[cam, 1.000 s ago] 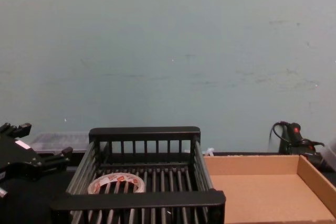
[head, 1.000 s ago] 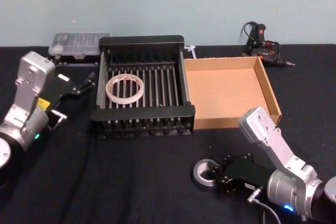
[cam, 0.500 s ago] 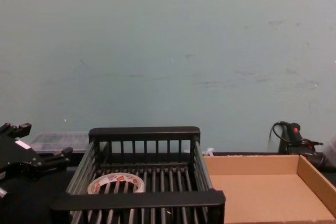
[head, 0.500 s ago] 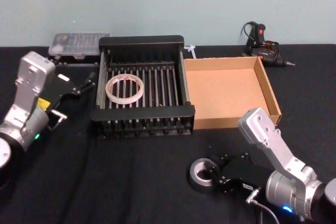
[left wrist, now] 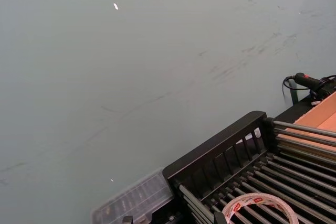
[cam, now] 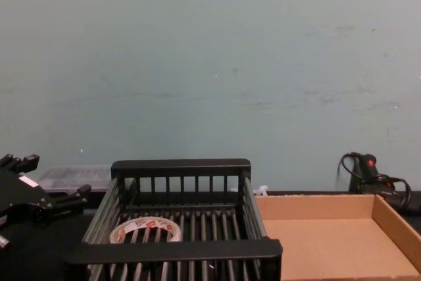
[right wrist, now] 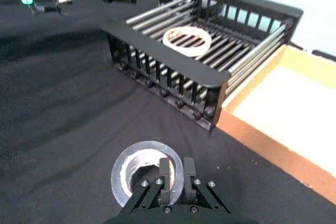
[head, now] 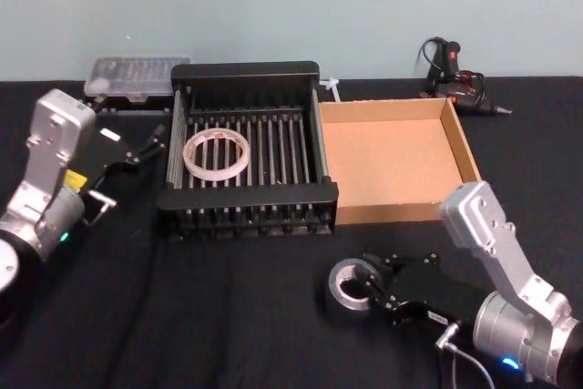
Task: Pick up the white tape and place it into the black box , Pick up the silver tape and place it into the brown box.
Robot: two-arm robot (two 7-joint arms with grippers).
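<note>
Around: clear case [head: 137, 76] far left, black tool [head: 453, 75] far right.
Silver tape [head: 350, 285]: held above cloth, near brown box [head: 466, 138].
Right gripper [head: 371, 286]: pinching its wall; tape tilted up, arm higher than before.
White tape [head: 217, 153]: in black box [head: 245, 71].
Left gripper [head: 155, 139]: spread, beside crate.

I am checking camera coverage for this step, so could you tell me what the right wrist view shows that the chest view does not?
Right wrist view: the right tool shut on the wall of the silver tape, which is tilted off the black cloth in front of the boxes.

Chest view: the wall behind the table and the glue gun beyond the brown box.

Both: the white tape lying flat in the black box, the brown box beside it, and the left tool parked by the black box.
</note>
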